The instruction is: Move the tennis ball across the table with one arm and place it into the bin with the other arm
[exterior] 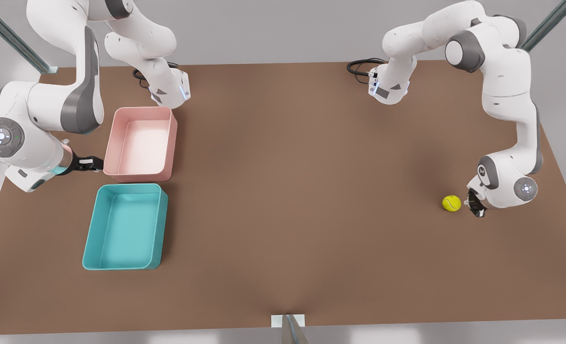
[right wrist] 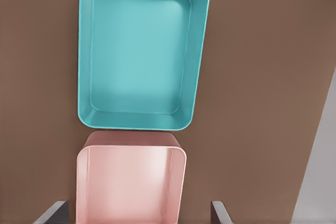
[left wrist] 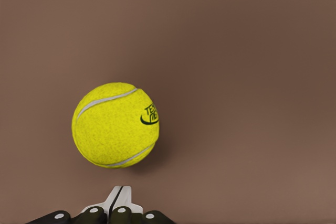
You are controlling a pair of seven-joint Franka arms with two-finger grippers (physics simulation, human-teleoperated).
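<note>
Two bins [right wrist: 139, 56] (teal, pink [right wrist: 128, 182]) under right gripper [exterior: 91, 163], fingers spread; left gripper [left wrist: 119, 203] pressed together, just beside tennis ball [left wrist: 115, 124], logo readable from wrist.

The tennis ball [left wrist: 115, 125] is bright yellow-green with a pale curved seam and a small dark logo. The table [exterior: 288, 191] is matte brown. The bin [exterior: 91, 241] is teal, and the tray [exterior: 142, 111] next to it is pink. The arms are white with grey parts.
</note>
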